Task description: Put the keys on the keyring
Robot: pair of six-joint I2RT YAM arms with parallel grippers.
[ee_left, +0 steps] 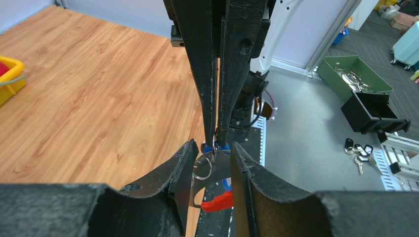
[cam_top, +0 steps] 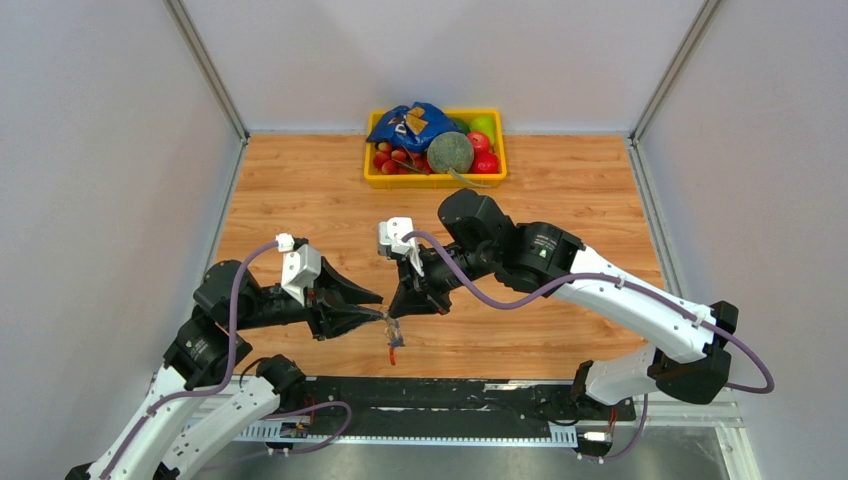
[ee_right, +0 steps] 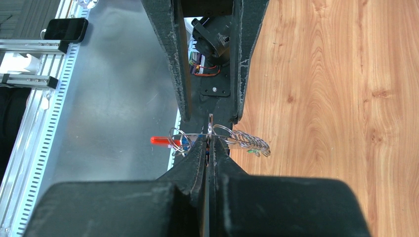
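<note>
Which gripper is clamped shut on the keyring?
The right gripper, jaws pinched together on the keyring; the left gripper has its fingers apart, either side of it.

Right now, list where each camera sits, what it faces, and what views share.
Top external: above and behind, looking down at the wooden table and yellow plastic tray; left arm and right arm show.
Left wrist: on the left arm, looking past its left claw at the right claw.
Right wrist: on the right arm, looking past its pinched fingers at the left claw.
Shared: all show the silver metal keyring with its red clip.
</note>
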